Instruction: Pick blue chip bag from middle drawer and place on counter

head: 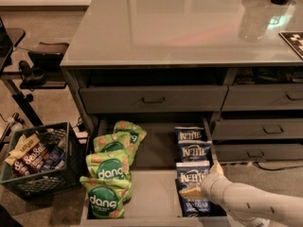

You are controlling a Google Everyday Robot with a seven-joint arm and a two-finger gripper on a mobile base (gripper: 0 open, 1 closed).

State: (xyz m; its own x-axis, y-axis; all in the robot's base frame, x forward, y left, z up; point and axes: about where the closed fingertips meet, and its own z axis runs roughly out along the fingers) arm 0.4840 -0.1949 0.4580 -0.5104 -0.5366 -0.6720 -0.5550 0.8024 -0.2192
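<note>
The middle drawer (155,193) is pulled open below the counter (180,27). Three blue chip bags lie in a row along its right side: a back one (188,135), a middle one (194,151) and a front one (191,176). My gripper (204,179) reaches in from the lower right on a pale arm and sits over the front bag. Its fingers are spread, one near the drawer's right wall and the other fingertip (191,192) lying on the bag's face. The bag lies flat on the drawer floor.
Several green "dang" bags (110,171) fill the drawer's left side. A black crate (42,167) of snacks stands on the floor at left. Closed drawers with bar handles (154,100) are above and to the right. A checkered board (293,39) lies on the counter's far right.
</note>
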